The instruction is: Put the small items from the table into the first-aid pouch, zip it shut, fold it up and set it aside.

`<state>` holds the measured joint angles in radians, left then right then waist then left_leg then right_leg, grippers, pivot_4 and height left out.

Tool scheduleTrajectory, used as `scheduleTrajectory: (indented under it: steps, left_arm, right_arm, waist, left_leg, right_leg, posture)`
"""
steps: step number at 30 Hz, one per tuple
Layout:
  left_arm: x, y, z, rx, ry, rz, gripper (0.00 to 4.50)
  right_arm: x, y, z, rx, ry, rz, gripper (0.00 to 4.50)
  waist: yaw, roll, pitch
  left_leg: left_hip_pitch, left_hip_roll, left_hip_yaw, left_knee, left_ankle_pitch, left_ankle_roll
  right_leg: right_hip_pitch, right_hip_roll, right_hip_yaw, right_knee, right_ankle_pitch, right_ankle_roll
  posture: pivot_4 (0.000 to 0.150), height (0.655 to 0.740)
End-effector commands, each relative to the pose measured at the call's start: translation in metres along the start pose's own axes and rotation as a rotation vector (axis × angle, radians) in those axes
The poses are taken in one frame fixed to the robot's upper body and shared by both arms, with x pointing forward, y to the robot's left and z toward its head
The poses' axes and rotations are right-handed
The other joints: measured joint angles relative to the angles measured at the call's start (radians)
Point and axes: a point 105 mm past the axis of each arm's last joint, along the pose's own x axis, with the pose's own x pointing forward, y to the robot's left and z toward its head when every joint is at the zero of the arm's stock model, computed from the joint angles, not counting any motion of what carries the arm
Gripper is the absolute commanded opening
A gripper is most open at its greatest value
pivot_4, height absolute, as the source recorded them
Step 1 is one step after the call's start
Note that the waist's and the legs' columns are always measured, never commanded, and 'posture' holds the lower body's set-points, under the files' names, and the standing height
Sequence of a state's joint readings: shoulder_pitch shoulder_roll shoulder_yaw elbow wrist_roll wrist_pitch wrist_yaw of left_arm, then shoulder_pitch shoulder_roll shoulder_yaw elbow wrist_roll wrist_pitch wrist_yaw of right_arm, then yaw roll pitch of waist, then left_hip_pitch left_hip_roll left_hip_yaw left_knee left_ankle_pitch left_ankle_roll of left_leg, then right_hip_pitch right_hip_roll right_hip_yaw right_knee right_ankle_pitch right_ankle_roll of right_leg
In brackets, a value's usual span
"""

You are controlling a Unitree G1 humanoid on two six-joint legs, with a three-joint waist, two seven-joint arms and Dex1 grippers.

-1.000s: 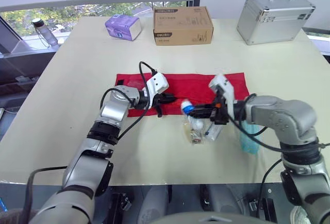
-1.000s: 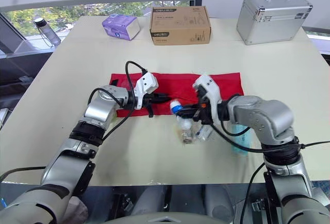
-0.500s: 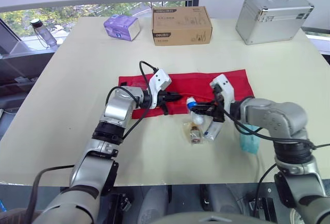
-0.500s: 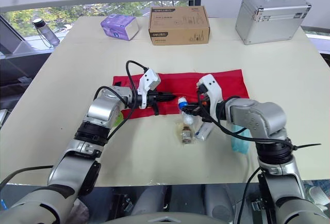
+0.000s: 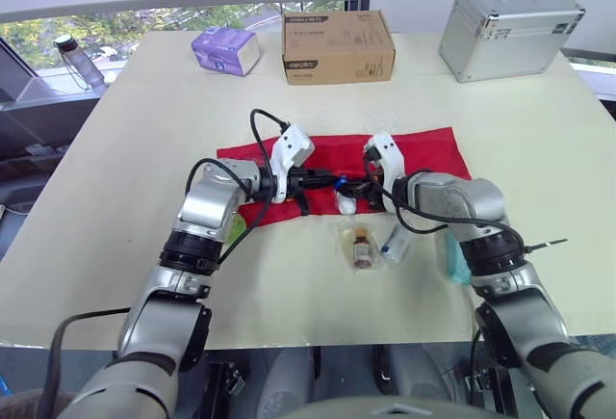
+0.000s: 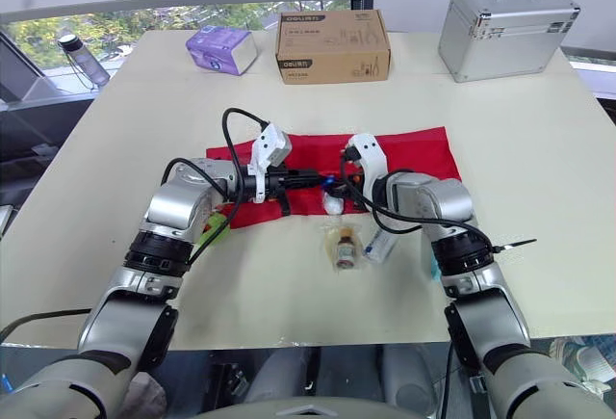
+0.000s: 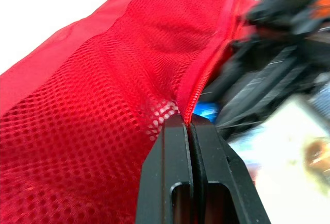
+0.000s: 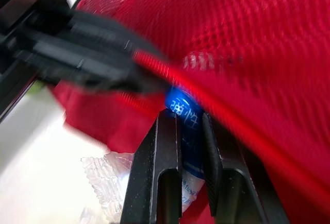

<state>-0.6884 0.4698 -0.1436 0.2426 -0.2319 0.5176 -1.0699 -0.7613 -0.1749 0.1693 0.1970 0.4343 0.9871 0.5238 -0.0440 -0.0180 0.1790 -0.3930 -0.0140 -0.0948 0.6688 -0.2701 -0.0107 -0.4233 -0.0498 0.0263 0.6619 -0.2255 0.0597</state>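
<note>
The red mesh first-aid pouch (image 5: pixel 414 154) lies flat across the middle of the table. My left gripper (image 5: pixel 323 180) is shut on the pouch's zipper edge (image 7: pixel 203 80) and holds it up a little. My right gripper (image 5: pixel 352 188) is shut on a small elastic bandage roll in a clear wrapper, its blue end right at the lifted edge, close to the left fingertips. On the table in front of the pouch lie a small brown bottle in a clear bag (image 5: pixel 361 245), a white tube (image 5: pixel 396 242) and a teal packet (image 5: pixel 458 261). A green item (image 5: pixel 234 230) lies under my left forearm.
A cardboard box (image 5: pixel 338 46), a purple tissue pack (image 5: pixel 228 50) and a metal case (image 5: pixel 510 22) stand along the far edge. A water bottle (image 5: pixel 74 61) stands beyond the table's far left corner.
My right gripper has carried the elastic bandage roll left and away from me, down to the pouch's lifted edge. The left gripper keeps its hold on the zipper edge.
</note>
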Motion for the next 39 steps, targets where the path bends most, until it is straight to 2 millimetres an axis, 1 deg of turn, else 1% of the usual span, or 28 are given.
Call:
scheduleTrajectory:
  steps: [1,2,5,6,8,12,14,15,18,21,25,28,29,30,31,33,34,35,36,39]
  left_arm:
    - [-0.003,-0.006,0.013,0.037,-0.047,-0.025,0.00]
    - [-0.003,-0.005,0.013,0.039,-0.045,-0.023,0.00]
    - [-0.004,-0.003,0.011,0.043,-0.037,-0.012,0.00]
    - [-0.004,-0.002,0.012,0.044,-0.036,-0.009,0.00]
    - [-0.004,0.000,0.012,0.047,-0.036,-0.006,0.00]
    - [-0.004,0.003,0.014,0.053,-0.034,-0.004,0.00]
    - [-0.004,0.004,0.014,0.055,-0.034,-0.002,0.00]
    - [-0.004,0.005,0.015,0.057,-0.033,-0.001,0.00]
    - [-0.004,0.006,0.015,0.060,-0.031,-0.001,0.00]
    - [-0.004,0.006,0.016,0.062,-0.030,-0.003,0.00]
    - [-0.004,0.005,0.016,0.066,-0.027,-0.006,0.00]
    - [-0.004,0.005,0.016,0.068,-0.027,-0.005,0.00]
    - [-0.004,0.005,0.016,0.068,-0.028,-0.006,0.00]
    - [-0.004,0.005,0.016,0.069,-0.028,-0.006,0.00]
    - [-0.004,0.004,0.016,0.069,-0.028,-0.007,0.00]
    - [-0.004,0.004,0.016,0.069,-0.027,-0.009,0.00]
    - [-0.004,0.004,0.016,0.070,-0.026,-0.010,0.00]
    - [-0.004,0.004,0.016,0.071,-0.026,-0.011,0.00]
    - [-0.005,0.004,0.015,0.073,-0.025,-0.013,0.00]
    - [-0.006,0.003,0.015,0.079,-0.020,-0.017,0.00]
  right_arm:
    - [0.005,-0.001,0.007,-0.033,-0.031,0.008,0.51]
    - [0.005,-0.001,0.008,-0.034,-0.036,0.012,1.02]
    - [-0.002,-0.002,0.009,-0.074,-0.041,0.007,2.28]
    - [-0.008,-0.001,0.011,-0.095,-0.047,0.007,2.82]
    - [-0.024,0.005,0.013,-0.120,-0.055,0.037,3.64]
    - [-0.051,0.023,0.006,-0.145,-0.029,0.091,3.64]
    - [-0.058,0.030,0.001,-0.139,-0.017,0.101,3.64]
    - [-0.058,0.031,-0.003,-0.128,-0.012,0.093,3.64]
    - [-0.050,0.028,-0.010,-0.043,-0.033,0.022,3.64]
    - [-0.044,0.029,-0.011,0.026,-0.062,-0.002,3.64]
    - [-0.036,0.026,-0.015,0.041,-0.053,-0.059,3.64]
    - [-0.034,0.021,-0.017,0.040,-0.043,-0.099,2.82]
    - [-0.033,0.019,-0.017,0.037,-0.041,-0.113,2.33]
    - [-0.032,0.018,-0.017,0.035,-0.040,-0.122,1.93]
    - [-0.031,0.017,-0.017,0.032,-0.040,-0.126,1.62]
    - [-0.029,0.016,-0.016,0.010,-0.039,-0.138,0.74]
    - [-0.028,0.015,-0.015,-0.001,-0.040,-0.143,0.52]
    - [-0.028,0.014,-0.015,-0.018,-0.039,-0.146,0.13]
    - [-0.028,0.013,-0.014,-0.044,-0.040,-0.152,0.05]
    - [-0.029,0.011,-0.013,-0.091,-0.039,-0.159,0.05]
  waist:
    - [-0.001,0.000,0.000]
    - [-0.001,0.000,0.000]
    - [0.000,0.000,0.000]
    - [0.000,0.000,0.000]
    - [0.002,0.000,0.000]
    - [0.003,0.001,0.000]
    - [0.001,0.001,0.000]
    - [0.000,0.001,0.000]
    - [-0.001,0.001,0.000]
    - [0.001,0.001,0.000]
    - [0.002,0.001,0.000]
    - [0.002,0.001,0.000]
    - [0.002,0.001,0.000]
    - [0.002,0.001,0.000]
    - [0.002,0.001,0.000]
    - [0.001,0.001,0.000]
    - [0.001,0.001,0.000]
    - [0.001,0.001,0.000]
    - [0.001,0.001,0.000]
    - [0.001,0.001,0.000]
  left_leg:
    - [0.000,0.000,0.000,0.000,0.000,0.000]
    - [0.000,0.000,0.000,0.000,0.000,0.000]
    - [0.000,0.000,0.000,0.000,0.000,0.000]
    - [0.000,0.000,0.000,0.000,0.000,0.000]
    - [-0.001,0.000,0.000,0.000,0.000,0.000]
    - [-0.005,-0.001,0.000,0.001,0.000,0.000]
    - [-0.005,0.000,0.000,0.001,0.000,0.000]
    - [-0.005,0.000,0.000,0.001,0.000,0.000]
    - [-0.004,0.000,0.000,0.000,0.000,0.000]
    - [-0.004,0.000,0.000,0.000,0.000,0.000]
    - [-0.004,0.000,0.001,0.001,0.000,0.000]
    - [-0.004,0.000,0.001,0.000,0.000,0.000]
    - [-0.004,0.000,0.001,0.001,0.000,0.000]
    - [-0.004,0.000,0.001,0.000,0.000,0.000]
    - [-0.004,0.000,0.001,0.000,0.000,0.000]
    - [-0.004,0.000,0.001,0.000,0.000,0.000]
    - [-0.004,0.000,0.001,0.000,0.000,0.000]
    - [-0.004,0.000,0.001,0.000,0.000,0.000]
    - [-0.004,0.000,0.001,0.000,0.000,0.000]
    - [-0.004,0.000,0.001,0.000,0.000,0.000]
  right_leg:
    - [0.000,0.000,0.000,0.000,0.000,0.000]
    - [0.000,0.000,0.000,0.000,0.000,0.000]
    - [0.000,0.000,0.000,0.000,0.000,0.000]
    - [0.000,0.000,0.000,0.000,0.000,0.000]
    - [0.000,0.000,0.000,0.000,0.000,0.000]
    - [-0.003,-0.001,0.000,0.000,0.000,0.000]
    - [-0.003,-0.001,0.000,0.000,0.000,0.000]
    - [-0.003,0.000,0.000,0.001,0.000,0.000]
    - [-0.004,0.000,0.000,0.001,0.000,0.000]
    - [-0.004,0.000,0.000,0.001,0.000,0.000]
    - [-0.004,0.000,0.001,0.001,0.000,0.000]
    - [-0.004,0.000,0.001,0.001,0.000,0.000]
    - [-0.004,0.000,0.001,0.001,0.000,0.000]
    - [-0.004,0.000,0.001,0.001,0.000,0.000]
    - [-0.004,0.000,0.001,0.001,0.000,0.000]
    - [-0.004,0.000,0.001,0.001,0.000,0.000]
    - [-0.004,0.000,0.001,0.001,0.000,0.000]
    - [-0.004,0.000,0.001,0.001,0.000,0.000]
    - [-0.004,0.000,0.001,0.001,0.000,0.000]
    - [-0.004,0.000,0.001,0.001,0.000,0.000]
  posture:
    - [0.150,0.7400]
    - [0.150,0.7400]
    - [0.150,0.7400]
    - [0.150,0.7400]
    - [0.150,0.7400]
    - [0.150,0.7400]
    - [0.150,0.7400]
    - [0.150,0.7400]
    - [0.150,0.7400]
    - [0.150,0.7400]
    - [0.150,0.7400]
    - [0.150,0.7400]
    - [0.150,0.7400]
    - [0.150,0.7400]
    - [0.150,0.7400]
    - [0.150,0.7400]
    - [0.150,0.7400]
    - [0.150,0.7400]
    - [0.150,0.7400]
    - [0.150,0.7400]
